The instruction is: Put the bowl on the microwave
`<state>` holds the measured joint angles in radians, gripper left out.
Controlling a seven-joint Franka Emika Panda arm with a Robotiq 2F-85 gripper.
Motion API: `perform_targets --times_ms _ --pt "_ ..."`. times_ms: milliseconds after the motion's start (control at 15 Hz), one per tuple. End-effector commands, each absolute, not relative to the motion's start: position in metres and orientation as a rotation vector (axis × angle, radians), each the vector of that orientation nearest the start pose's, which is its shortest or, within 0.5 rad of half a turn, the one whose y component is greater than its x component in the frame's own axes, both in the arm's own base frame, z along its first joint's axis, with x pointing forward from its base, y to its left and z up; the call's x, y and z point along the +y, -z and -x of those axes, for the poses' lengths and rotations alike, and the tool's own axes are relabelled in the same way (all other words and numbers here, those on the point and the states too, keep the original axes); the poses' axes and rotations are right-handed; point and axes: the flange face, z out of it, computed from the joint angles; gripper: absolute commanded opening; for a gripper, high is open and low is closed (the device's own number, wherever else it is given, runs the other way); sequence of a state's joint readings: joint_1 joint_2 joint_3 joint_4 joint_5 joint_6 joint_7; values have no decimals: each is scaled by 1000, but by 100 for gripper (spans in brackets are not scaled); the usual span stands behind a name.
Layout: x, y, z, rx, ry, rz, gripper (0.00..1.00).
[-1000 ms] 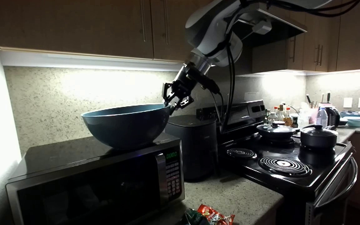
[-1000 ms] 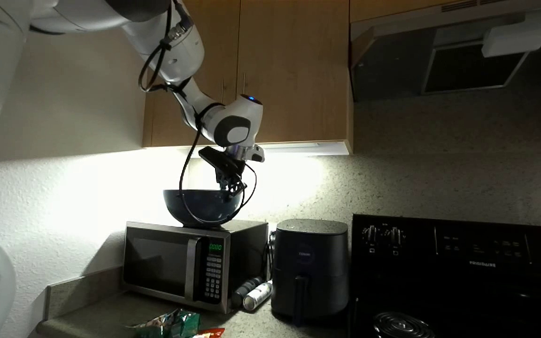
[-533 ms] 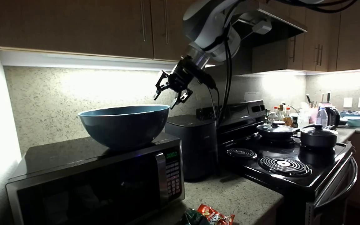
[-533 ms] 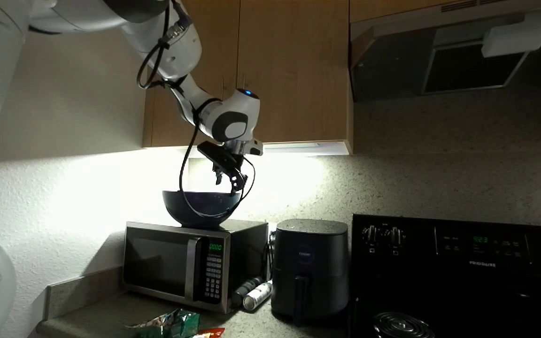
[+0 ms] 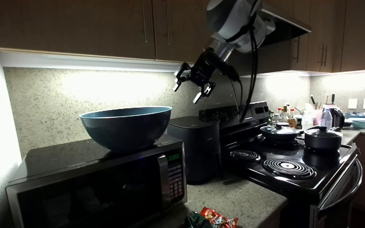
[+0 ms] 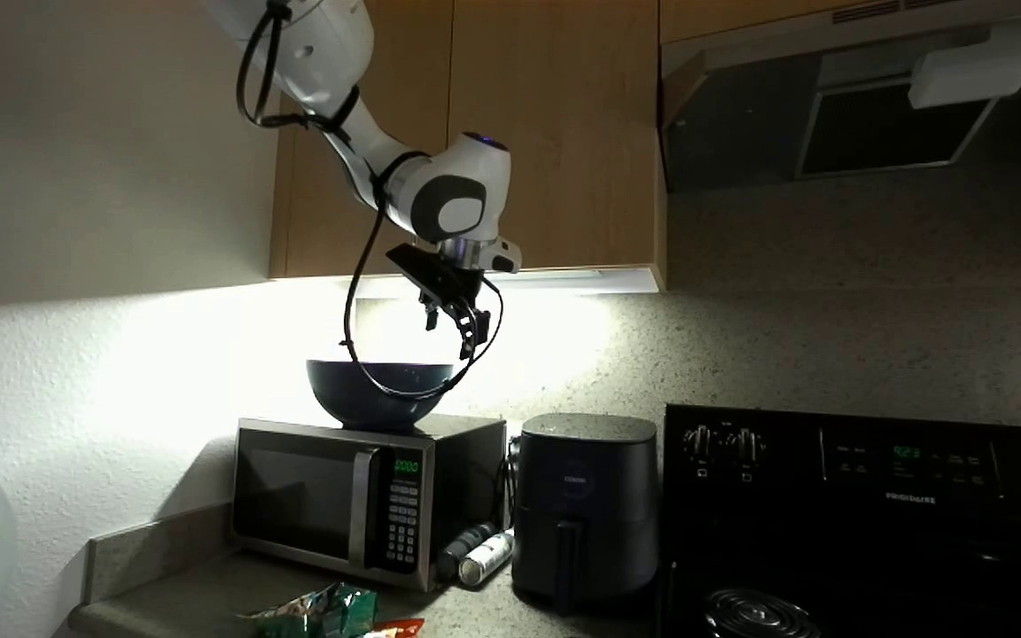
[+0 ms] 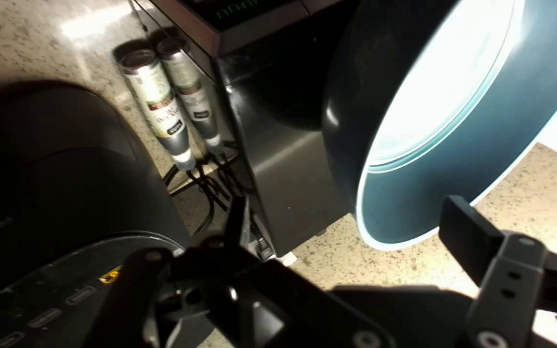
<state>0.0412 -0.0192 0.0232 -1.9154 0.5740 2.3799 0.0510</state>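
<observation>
1. One big blue bowl [image 5: 124, 131] sits right side up on top of the black microwave [image 5: 55, 155]. It is nearer the end with the buttons [image 5: 175, 180].
2. The bowl is dark on the outside and lighter blue on the inside.
3. The gripper [image 5: 186, 92] is up in the air, higher than the bowl's rim and off to one side. The gripper and the bowl are apart.
4. In the wrist view, its two fingers [image 7: 472, 239] are spread wide, with a big gap between them.
5. Green numbers [image 5: 174, 157] glow on the microwave, over the buttons.
6. A tall dark air fryer [image 6: 586, 523] stands just beside the microwave.
7. A bottle [image 6: 487, 558] lies on its side on the counter [image 5: 233, 196], between the microwave and the air fryer. Black cords [image 7: 205, 182] bunch up near it.
8. A shiny green bag [image 6: 324, 611] and a red bag [image 5: 215, 218] lie on the counter in front of the microwave.
9. A black stove [image 5: 325, 172] stands past the air fryer, with a pan [image 5: 279, 133] and a pot [image 5: 323, 141] on it, both wearing lids. Two of its curly burners [image 5: 245, 155] show.
10. Wooden cupboards [image 5: 74, 28] hang up high over the microwave and the bowl.
</observation>
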Motion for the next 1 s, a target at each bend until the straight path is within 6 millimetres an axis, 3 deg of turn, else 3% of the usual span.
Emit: perform_targets --times_ms 0,333,467,733,800,933 --pt "9 -540 -547 465 456 2556 100" --pt "-15 -515 -537 460 384 2516 100" --pt "-12 -507 -541 430 381 2518 100" --pt "22 -495 -551 334 350 2569 100" --pt "10 -501 -547 392 345 2556 100" --pt "17 -497 -548 379 333 2560 100"
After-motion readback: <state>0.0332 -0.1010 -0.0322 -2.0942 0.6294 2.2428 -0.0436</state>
